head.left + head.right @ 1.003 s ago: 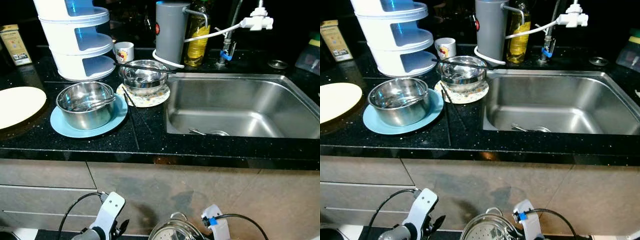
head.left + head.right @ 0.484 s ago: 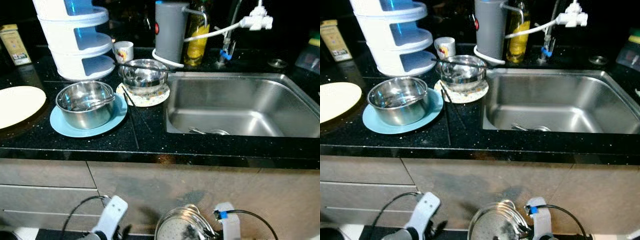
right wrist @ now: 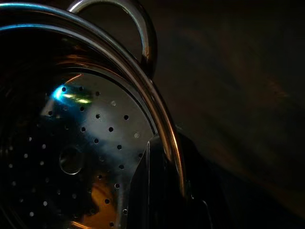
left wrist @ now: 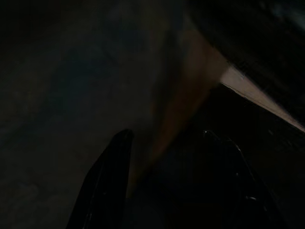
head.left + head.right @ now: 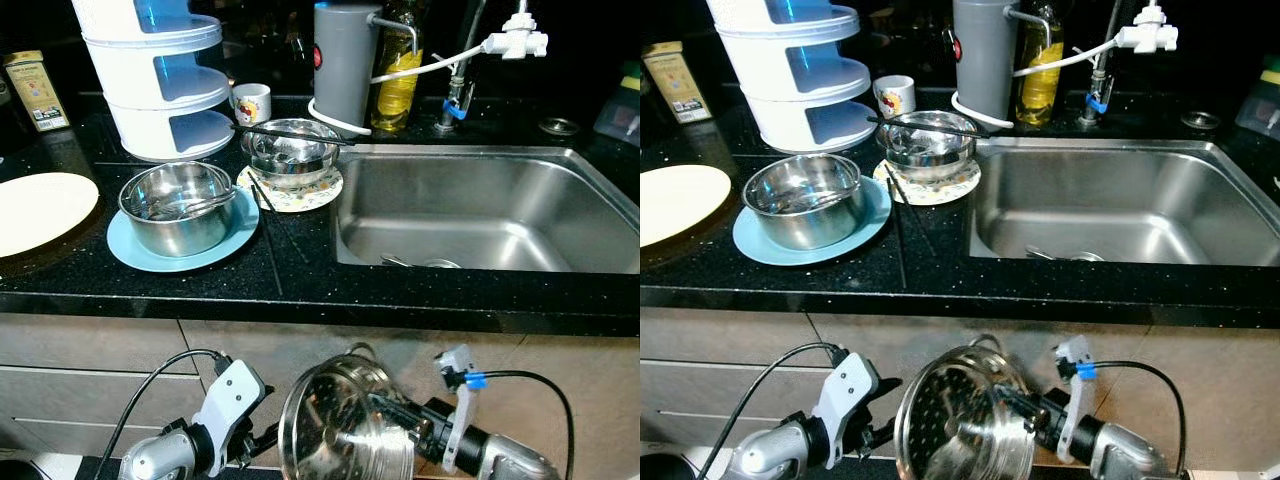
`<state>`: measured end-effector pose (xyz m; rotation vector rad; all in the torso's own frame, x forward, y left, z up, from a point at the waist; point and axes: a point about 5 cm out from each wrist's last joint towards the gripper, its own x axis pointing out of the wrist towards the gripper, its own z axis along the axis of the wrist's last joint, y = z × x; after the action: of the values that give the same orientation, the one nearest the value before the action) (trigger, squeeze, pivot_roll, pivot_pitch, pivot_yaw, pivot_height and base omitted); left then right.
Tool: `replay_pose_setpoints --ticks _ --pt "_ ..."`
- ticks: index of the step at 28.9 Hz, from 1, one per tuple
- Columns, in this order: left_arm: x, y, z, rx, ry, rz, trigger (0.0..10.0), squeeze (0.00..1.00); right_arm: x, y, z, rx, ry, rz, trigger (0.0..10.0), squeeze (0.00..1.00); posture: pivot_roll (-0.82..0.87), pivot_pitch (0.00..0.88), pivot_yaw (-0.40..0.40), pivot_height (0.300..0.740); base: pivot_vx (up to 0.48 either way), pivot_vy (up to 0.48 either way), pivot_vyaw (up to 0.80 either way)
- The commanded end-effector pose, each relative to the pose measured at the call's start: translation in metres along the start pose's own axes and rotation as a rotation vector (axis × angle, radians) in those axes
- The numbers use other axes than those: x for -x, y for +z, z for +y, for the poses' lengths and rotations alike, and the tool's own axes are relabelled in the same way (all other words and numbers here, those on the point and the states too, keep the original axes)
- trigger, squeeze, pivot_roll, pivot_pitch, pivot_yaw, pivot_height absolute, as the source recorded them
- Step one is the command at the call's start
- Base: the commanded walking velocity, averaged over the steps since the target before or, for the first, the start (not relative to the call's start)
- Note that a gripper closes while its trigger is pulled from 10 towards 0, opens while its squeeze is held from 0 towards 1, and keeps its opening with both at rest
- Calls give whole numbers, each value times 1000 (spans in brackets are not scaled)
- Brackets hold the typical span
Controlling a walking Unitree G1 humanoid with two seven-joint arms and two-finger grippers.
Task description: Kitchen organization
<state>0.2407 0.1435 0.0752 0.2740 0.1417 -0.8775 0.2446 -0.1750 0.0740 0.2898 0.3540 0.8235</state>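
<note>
A perforated steel colander with loop handles hangs low in front of the cabinet, tilted so its inside faces me. My right gripper is shut on its rim, one finger inside the bowl and the other outside. My left gripper hangs open and holds nothing, low on the left beside the colander. On the black counter a steel bowl sits on a blue plate. A second steel bowl stands on a patterned mat with chopsticks across it.
The steel sink lies at the right with utensils near its drain. Loose chopsticks lie on the counter. A white tiered rack, cup, grey jug and oil bottle line the back. A cream plate is far left.
The right gripper has raised the colander and tipped it so its perforated inside faces me. The left arm has come up a little.
</note>
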Motion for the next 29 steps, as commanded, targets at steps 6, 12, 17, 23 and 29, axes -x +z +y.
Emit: replay_pose_setpoints --ticks 6,12,17,23,29 --pt "17 10 16 -31 2 30 10000 0 5 29 13 5 103 -85 10000 0 -96 125 -20 740 0 0 0" --pt "36 32 41 -55 40 28 10000 0 21 58 5 -47 81 -236 10000 0 -94 125 -21 740 0 0 0" --pt "44 56 43 2 -32 -55 10000 0 25 83 11 -67 125 -352 10000 0 -91 131 -23 740 0 0 0" --pt "45 82 39 43 -105 -143 10000 0 27 113 17 -78 176 -493 10000 0 -90 132 -24 740 0 0 0" --pt "41 126 41 101 -134 -343 10000 0 35 156 13 -73 128 -688 10000 0 -89 136 -28 740 0 0 0"
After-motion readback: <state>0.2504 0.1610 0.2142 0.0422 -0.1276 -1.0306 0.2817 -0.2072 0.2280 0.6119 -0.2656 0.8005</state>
